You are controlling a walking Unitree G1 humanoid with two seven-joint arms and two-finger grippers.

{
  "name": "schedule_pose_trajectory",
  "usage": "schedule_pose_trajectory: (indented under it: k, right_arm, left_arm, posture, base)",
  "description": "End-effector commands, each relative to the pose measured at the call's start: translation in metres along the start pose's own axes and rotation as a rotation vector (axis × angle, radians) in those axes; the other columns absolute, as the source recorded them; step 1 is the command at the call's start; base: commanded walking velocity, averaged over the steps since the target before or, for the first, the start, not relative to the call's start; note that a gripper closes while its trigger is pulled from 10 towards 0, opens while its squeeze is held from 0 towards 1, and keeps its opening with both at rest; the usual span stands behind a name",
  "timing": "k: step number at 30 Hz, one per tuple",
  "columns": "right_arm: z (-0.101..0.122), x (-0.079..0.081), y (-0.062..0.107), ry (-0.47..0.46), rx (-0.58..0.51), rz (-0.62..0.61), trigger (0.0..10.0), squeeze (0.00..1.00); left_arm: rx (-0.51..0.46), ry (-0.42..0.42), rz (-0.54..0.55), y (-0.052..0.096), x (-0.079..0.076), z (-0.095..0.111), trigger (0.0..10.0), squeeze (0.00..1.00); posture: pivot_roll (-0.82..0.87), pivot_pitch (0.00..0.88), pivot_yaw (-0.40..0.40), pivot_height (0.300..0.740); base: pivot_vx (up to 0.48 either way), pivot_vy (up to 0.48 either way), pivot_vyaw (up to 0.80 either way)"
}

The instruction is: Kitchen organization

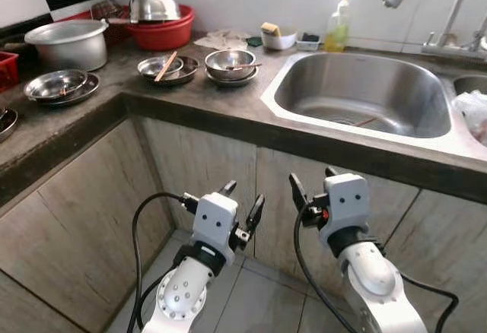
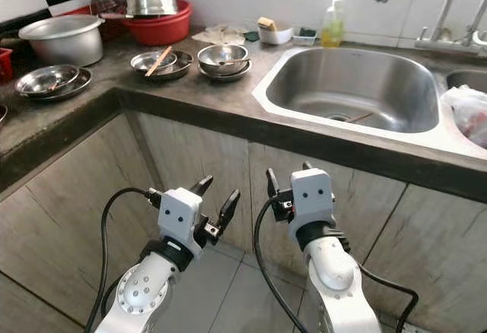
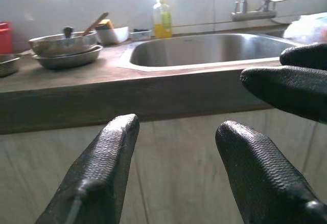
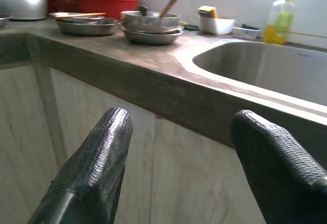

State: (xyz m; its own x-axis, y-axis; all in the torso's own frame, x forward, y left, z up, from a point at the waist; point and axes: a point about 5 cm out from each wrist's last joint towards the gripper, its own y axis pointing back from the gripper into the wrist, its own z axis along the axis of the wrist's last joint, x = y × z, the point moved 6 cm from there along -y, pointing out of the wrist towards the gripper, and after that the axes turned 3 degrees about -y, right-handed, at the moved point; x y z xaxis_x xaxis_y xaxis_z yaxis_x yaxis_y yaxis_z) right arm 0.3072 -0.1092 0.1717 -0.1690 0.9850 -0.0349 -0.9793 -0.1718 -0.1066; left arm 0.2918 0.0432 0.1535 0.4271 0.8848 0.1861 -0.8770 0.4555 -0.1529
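I am holding my left gripper [image 1: 242, 202] and my right gripper [image 1: 313, 183] side by side below the counter edge, in front of the cabinet doors [image 1: 205, 173]; both are spread wide and grasping nothing. Above them the dark countertop [image 1: 228, 105] is running round a corner, and the steel sink [image 1: 365, 93] is sitting to my right, with something thin lying near its drain that I cannot make out. A crumpled plastic bag [image 1: 473, 112] is being cut off at the frame's edge. At the back left, a big steel pot [image 1: 67, 42] is standing beside a red basin [image 1: 163, 33] holding a metal vessel whose lower part is hidden. Nearer me, stacked steel plates [image 1: 61, 86], a dish with chopsticks [image 1: 167, 67] and a steel bowl [image 1: 230, 65] are waiting on the counter. A soap bottle [image 1: 338, 25] is standing behind the sink.
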Motion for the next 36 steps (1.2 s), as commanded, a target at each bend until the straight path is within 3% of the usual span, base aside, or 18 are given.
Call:
schedule_pose_trajectory:
  k: [1,15,36]
  right_arm:
    - [0.0005,0.0018,-0.0001,0.002,-0.006,0.009,10.0,0.0]
    - [-0.0018,0.0024,-0.0008,0.013,-0.006,0.017,10.0,0.0]
    - [-0.003,0.0062,-0.0004,0.018,-0.009,0.037,10.0,0.0]
  left_arm:
    - [0.011,-0.015,0.003,0.0004,0.0017,-0.0009,10.0,0.0]
    - [0.006,-0.011,0.012,-0.0014,0.0035,-0.0003,10.0,0.0]
    - [0.009,-0.022,0.051,-0.0022,0.01,-0.002,10.0,0.0]
  posture:
    - [0.11,0.036,0.011,0.74]
    - [0.11,0.033,0.013,0.74]
    - [0.11,0.034,0.008,0.74]
  base:
    - [0.292,0.0,0.8]
    - [0.288,0.0,0.8]
    - [0.056,0.0,0.8]
